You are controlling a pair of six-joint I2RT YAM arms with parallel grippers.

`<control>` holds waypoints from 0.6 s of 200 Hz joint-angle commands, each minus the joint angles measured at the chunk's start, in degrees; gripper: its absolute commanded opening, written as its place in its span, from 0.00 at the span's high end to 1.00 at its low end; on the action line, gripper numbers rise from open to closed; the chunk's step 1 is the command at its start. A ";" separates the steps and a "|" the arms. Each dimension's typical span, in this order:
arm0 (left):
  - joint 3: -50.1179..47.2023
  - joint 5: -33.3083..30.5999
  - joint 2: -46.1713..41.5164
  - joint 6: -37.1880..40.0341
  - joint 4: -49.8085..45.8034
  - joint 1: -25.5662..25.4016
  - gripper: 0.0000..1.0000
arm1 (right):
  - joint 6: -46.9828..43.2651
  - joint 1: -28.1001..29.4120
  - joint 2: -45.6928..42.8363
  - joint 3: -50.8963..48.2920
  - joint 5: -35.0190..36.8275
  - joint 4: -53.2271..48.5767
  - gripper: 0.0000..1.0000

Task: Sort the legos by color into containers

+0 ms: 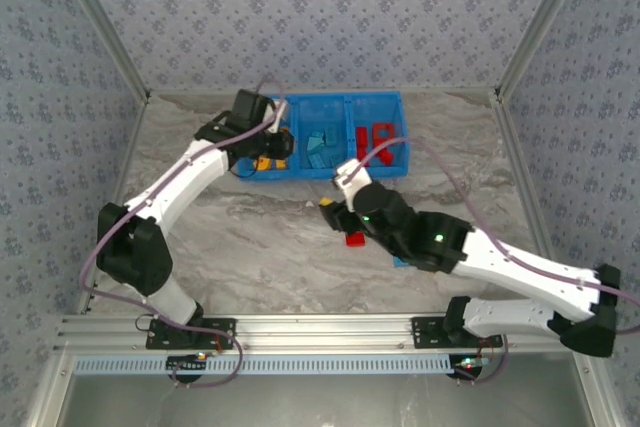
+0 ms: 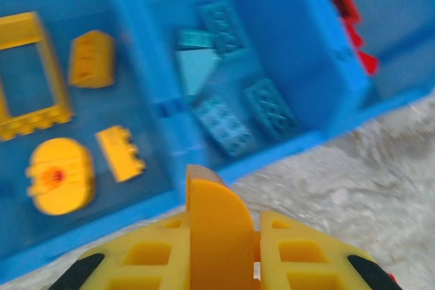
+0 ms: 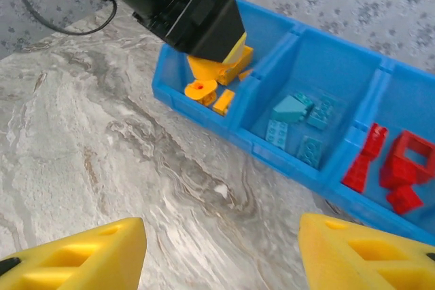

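You see the left gripper (image 2: 221,232) closed on an orange brick (image 2: 216,212) over the left compartment of the bin (image 1: 330,97), the right gripper (image 3: 221,249) open and empty. A red brick (image 1: 355,238) lies near the middle of the worktop (image 1: 250,237), just beside the right gripper. Light, rigid, slick: judged best pinched across its flat sides.

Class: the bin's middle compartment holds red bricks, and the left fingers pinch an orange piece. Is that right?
No: the right wrist view shows teal-blue bricks in the middle compartment; the red bricks lie in an end one. The left fingers do pinch an orange piece.
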 commanded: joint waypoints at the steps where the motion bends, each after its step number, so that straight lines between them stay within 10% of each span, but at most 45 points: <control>1: -0.07 3.04 2.07 -4.19 1.40 4.79 0.85 | -3.19 0.65 5.72 3.38 3.50 10.58 0.36; 120: 22.46 4.27 29.47 -11.37 0.59 10.25 0.81 | 2.69 -2.86 20.30 9.78 0.16 19.48 0.34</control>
